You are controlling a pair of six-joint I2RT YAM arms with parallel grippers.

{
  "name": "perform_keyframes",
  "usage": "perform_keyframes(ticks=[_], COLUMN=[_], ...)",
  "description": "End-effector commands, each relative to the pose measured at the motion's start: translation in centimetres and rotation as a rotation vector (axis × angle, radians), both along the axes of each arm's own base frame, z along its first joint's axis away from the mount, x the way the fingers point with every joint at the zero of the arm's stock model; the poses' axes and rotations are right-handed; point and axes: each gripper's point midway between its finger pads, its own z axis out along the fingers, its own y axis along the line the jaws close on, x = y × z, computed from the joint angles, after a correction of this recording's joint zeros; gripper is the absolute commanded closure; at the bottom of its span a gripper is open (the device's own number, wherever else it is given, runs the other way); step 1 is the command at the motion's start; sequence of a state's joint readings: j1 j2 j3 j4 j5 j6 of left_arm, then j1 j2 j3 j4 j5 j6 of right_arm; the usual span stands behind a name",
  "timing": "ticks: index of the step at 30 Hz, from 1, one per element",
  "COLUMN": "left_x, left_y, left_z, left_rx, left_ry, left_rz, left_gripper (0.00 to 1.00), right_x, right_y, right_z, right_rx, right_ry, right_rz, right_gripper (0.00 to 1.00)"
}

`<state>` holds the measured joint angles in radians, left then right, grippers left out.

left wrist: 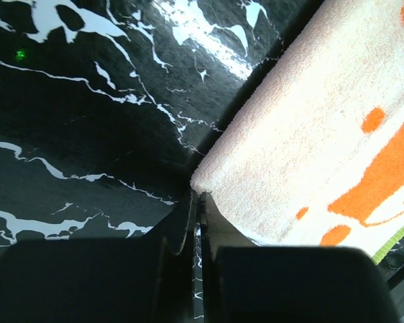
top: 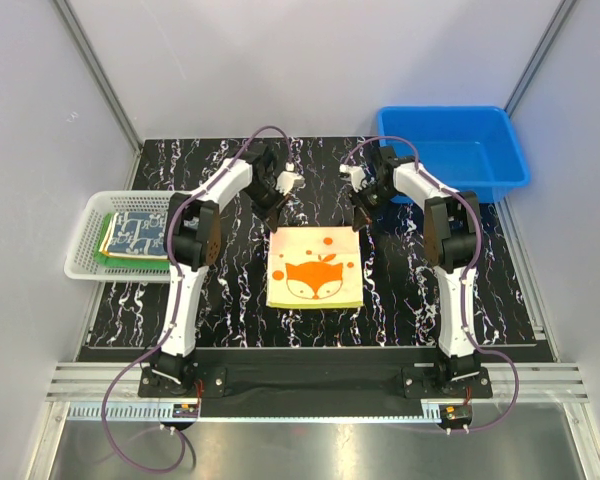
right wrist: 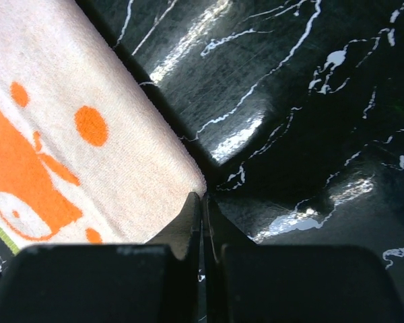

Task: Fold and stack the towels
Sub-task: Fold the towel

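Square, fluffy terry fox towel [top: 316, 268] on glossy marbled table [top: 400, 300]; left gripper [left wrist: 196, 200] and right gripper [right wrist: 202, 200], jaws closed tight, touch its far corners; whether cloth is pinched is unclear.

Two white-and-black arms trailing purple cables

The left arm [top: 185, 295] and right arm [top: 452, 300] share one build: slim white links joined by chunky black cylindrical joints, each bolted to a black base plate [top: 180, 378]. A thin purple cable [top: 115, 400] loops out from each base and arcs along the upper links. In the wrist views, the fingers [left wrist: 182, 229] are matte black tapering wedges.
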<state>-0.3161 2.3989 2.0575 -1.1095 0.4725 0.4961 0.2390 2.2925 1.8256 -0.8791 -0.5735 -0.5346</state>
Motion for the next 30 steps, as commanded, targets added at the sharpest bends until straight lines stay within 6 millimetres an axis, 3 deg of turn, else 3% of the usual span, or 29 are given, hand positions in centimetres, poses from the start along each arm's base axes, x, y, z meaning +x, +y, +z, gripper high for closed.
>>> perform_keyframes(ticks=[1,5,6,8,10,11,15,16,18,19,21,22,23,30], left_x=[1.8,1.7,1.7,1.3,1.2,0.7,-0.5,-0.8,-1.9,-2.1,-3.2,-3.5,-3.7,-7.2], left_y=[-0.2,-0.8,-1.0,-1.2,-1.3,-1.3,-1.0,-0.8,-0.2,0.0,0.3,0.3,0.3,0.6], left_z=[2.7,5.2,5.5,6.4,6.8,7.1,7.3,7.9,7.1,8.0,7.4,8.4,8.5,8.7], left_rx=[-0.015,-0.071,-0.080,-0.096,-0.100,-0.086,-0.046,-0.041,-0.028,-0.031,-0.026,-0.025,-0.025,-0.003], left_ry=[-0.092,-0.143,-0.152,-0.162,-0.181,-0.189,-0.210,-0.225,-0.215,-0.243,-0.245,-0.276,-0.285,-0.293], left_rz=[0.037,0.052,0.060,0.062,0.062,0.060,0.055,0.053,0.067,0.071,0.076,0.080,0.084,0.098], left_gripper=[1.00,1.00,1.00,1.00,1.00,1.00,1.00,1.00,1.00,1.00,1.00,1.00,1.00,1.00], right_x=[2.1,3.3,2.9,3.3,2.7,2.5,0.5,0.3,-0.7,-1.2,-2.5,-3.2,-3.9,-7.8], right_y=[-0.7,-1.1,-1.4,-1.4,-1.4,-1.4,-1.7,-0.9,-1.0,-0.7,-0.7,0.0,-0.4,0.0], right_z=[1.8,4.8,4.3,6.1,6.1,7.3,7.6,7.9,8.2,8.3,8.2,8.7,7.8,7.2], right_rx=[-0.028,-0.035,-0.051,-0.040,-0.048,-0.043,-0.072,-0.065,-0.089,-0.090,-0.091,-0.077,-0.106,-0.127], right_ry=[-0.117,-0.229,-0.229,-0.295,-0.322,-0.352,-0.388,-0.415,-0.461,-0.468,-0.467,-0.468,-0.457,-0.385], right_rz=[-0.022,-0.085,-0.096,-0.121,-0.130,-0.144,-0.187,-0.184,-0.215,-0.214,-0.245,-0.248,-0.260,-0.333], right_gripper=[1.00,1.00,1.00,1.00,1.00,1.00,1.00,1.00,1.00,1.00,1.00,1.00,1.00,1.00])
